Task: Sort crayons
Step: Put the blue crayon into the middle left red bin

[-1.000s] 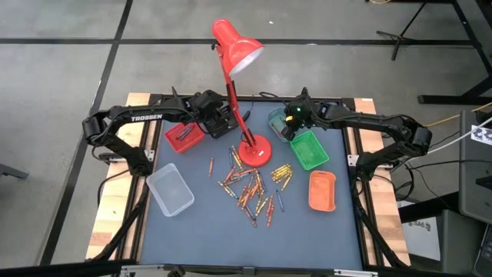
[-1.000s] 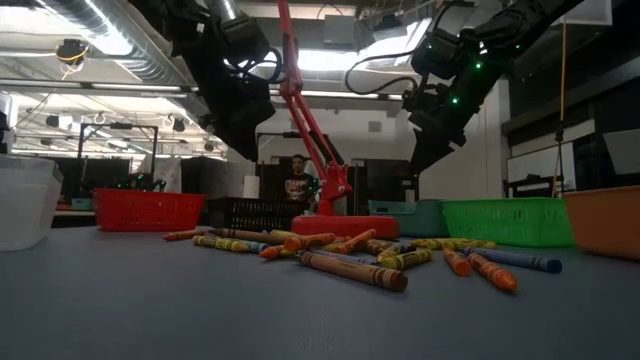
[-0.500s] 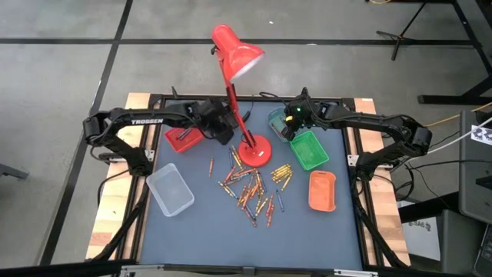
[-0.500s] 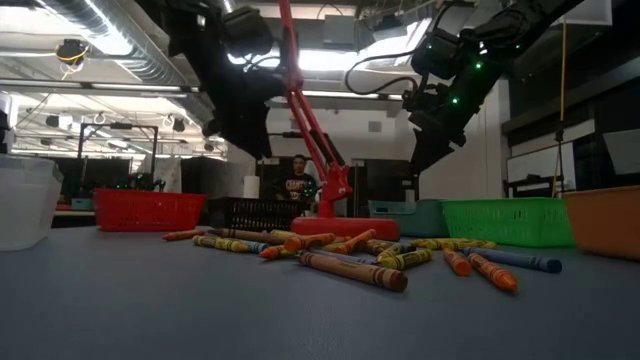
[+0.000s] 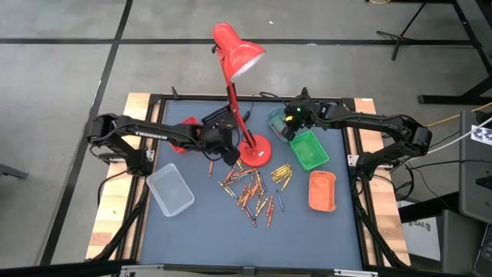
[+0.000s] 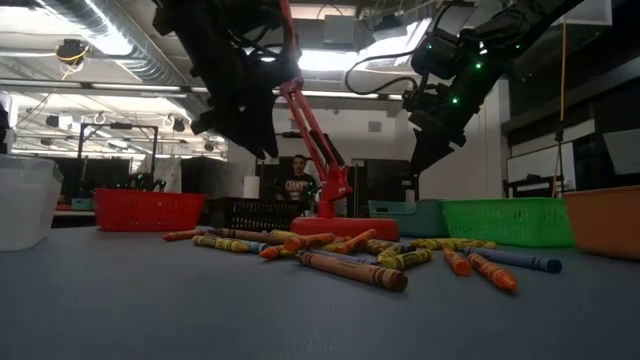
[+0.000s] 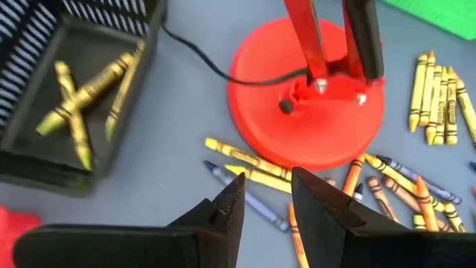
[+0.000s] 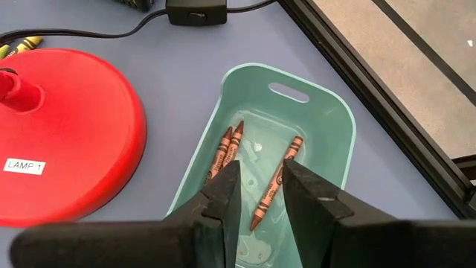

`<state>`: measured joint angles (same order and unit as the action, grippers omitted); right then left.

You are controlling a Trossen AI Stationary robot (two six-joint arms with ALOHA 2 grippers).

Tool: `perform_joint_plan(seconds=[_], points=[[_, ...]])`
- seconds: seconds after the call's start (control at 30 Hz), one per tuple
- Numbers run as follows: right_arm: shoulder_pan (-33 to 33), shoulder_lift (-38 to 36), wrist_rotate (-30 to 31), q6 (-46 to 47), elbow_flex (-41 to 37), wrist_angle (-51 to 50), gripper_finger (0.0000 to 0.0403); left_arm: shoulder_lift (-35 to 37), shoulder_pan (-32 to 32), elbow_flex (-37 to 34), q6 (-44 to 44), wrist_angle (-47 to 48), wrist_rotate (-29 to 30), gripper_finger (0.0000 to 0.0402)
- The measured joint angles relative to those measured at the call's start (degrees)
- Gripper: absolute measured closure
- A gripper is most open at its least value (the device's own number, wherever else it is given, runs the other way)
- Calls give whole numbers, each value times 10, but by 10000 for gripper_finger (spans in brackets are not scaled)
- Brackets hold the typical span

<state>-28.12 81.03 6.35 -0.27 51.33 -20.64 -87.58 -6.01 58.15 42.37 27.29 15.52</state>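
left gripper parted, empty – frame centre, above crayons | right gripper parted, empty, over teal tray | advice: single out one crayon, clear of lamp base

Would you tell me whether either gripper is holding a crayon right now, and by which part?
Nothing is held: the left gripper and the right gripper both show empty gaps between their fingers.
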Motion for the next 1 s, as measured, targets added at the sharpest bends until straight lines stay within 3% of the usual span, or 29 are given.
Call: perform_joint_plan(seconds=[0.6, 1.0], points=[[0, 0, 0, 0, 0, 0, 303, -144, 38, 0, 118, -16, 2, 305], [0, 0, 0, 0, 0, -1, 303, -169, 38, 1, 143, -33, 2, 305]])
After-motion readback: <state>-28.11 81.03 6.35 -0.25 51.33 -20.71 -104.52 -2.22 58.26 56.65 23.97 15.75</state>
